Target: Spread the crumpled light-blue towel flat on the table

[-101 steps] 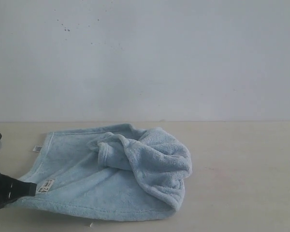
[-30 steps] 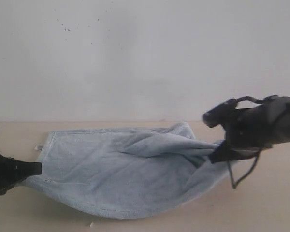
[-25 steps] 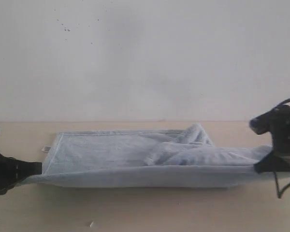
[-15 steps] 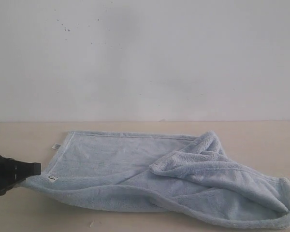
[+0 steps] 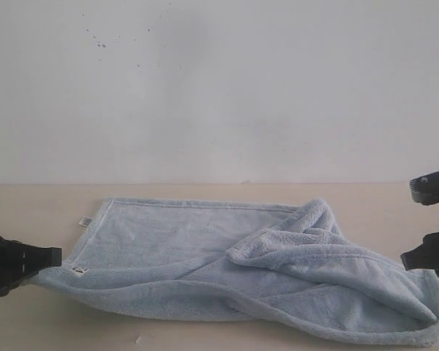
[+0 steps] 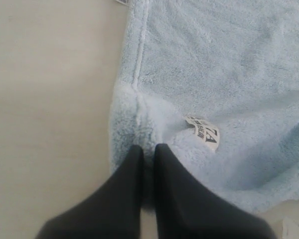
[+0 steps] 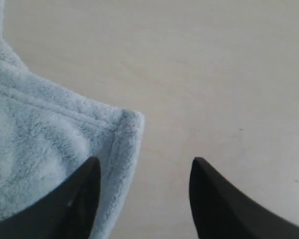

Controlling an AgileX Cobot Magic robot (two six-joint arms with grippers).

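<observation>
The pale grey-blue towel (image 5: 205,256) lies stretched across the table (image 5: 205,194), its left part flat and its right part still folded over in a thick ridge (image 5: 329,252). My left gripper (image 5: 47,257) is shut on the towel's near left corner (image 6: 139,124), beside a white tag (image 6: 205,133). My right gripper (image 7: 144,162) stands open over the towel's hemmed right corner (image 7: 124,124), one finger above the cloth and the other above bare table. In the exterior view the right gripper (image 5: 432,252) shows at the right edge, just off the towel's end.
A white wall (image 5: 219,88) rises behind the table. A small white speck (image 5: 137,338) lies on the table in front of the towel. A second small tag (image 5: 83,221) sticks out at the towel's far left edge.
The right gripper pulled the towel's right side out to the right, let it drop and opened; it has now come back into view at the right edge. The left gripper kept its hold.
</observation>
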